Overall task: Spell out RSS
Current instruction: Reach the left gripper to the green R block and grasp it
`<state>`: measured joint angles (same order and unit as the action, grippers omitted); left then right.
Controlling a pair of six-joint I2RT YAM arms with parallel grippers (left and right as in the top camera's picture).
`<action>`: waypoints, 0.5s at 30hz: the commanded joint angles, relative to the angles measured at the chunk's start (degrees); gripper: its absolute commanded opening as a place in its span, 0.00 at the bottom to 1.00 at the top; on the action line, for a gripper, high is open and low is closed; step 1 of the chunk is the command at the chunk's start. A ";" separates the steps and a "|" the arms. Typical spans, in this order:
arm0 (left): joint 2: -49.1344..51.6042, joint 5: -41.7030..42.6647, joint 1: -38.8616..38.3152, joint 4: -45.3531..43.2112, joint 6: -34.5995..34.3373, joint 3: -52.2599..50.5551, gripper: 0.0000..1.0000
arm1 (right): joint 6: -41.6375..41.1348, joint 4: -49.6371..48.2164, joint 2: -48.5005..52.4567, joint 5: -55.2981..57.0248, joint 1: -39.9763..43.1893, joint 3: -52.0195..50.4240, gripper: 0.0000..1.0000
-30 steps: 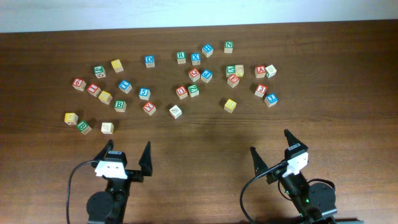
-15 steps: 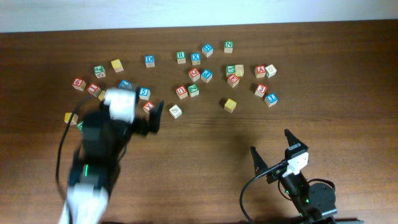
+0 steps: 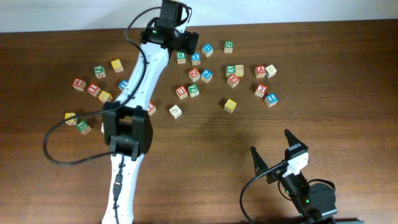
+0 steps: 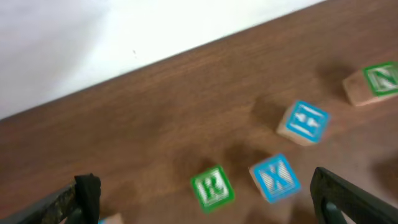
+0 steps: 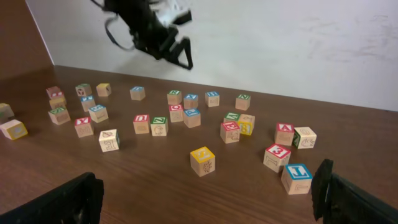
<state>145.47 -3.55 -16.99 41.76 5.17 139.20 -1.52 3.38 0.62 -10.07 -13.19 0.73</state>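
Note:
The green R cube (image 3: 181, 57) lies in the back row beside a blue X cube (image 3: 196, 59). In the left wrist view the R cube (image 4: 212, 187) sits on the table between my spread fingers, untouched. My left gripper (image 3: 179, 45) is open and empty, stretched far back and hovering well above the table near the R cube; it also shows in the right wrist view (image 5: 163, 43). A yellow-topped cube (image 3: 231, 105) whose letter looks like an S stands alone at centre right, also in the right wrist view (image 5: 203, 160). I cannot pick out a second S. My right gripper (image 3: 273, 152) is open and empty near the front edge.
Many lettered cubes are scattered across the back half of the table (image 3: 205, 134), several partly hidden under the left arm (image 3: 140, 81). A blue cube (image 4: 303, 122) and a green N cube (image 4: 376, 81) lie right of the R. A white wall runs behind the table edge.
My left arm has swung from its rest at the front edge across the left cubes to the back row above the R cube. The right arm has not moved.

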 commanded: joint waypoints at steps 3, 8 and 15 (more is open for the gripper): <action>3.48 4.28 0.74 -3.26 0.74 1.79 0.99 | -0.68 0.20 -0.42 0.24 -0.31 -0.42 0.98; 5.44 4.09 1.03 -2.34 -6.62 1.57 0.99 | -0.68 0.20 -0.42 0.24 -0.31 -0.42 0.98; 6.80 -4.44 1.09 0.79 -22.34 1.51 0.72 | -0.68 0.20 -0.42 0.24 -0.31 -0.42 0.98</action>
<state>151.55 -5.54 -16.32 41.89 -10.79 139.63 -1.56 3.38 0.62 -10.07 -13.19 0.73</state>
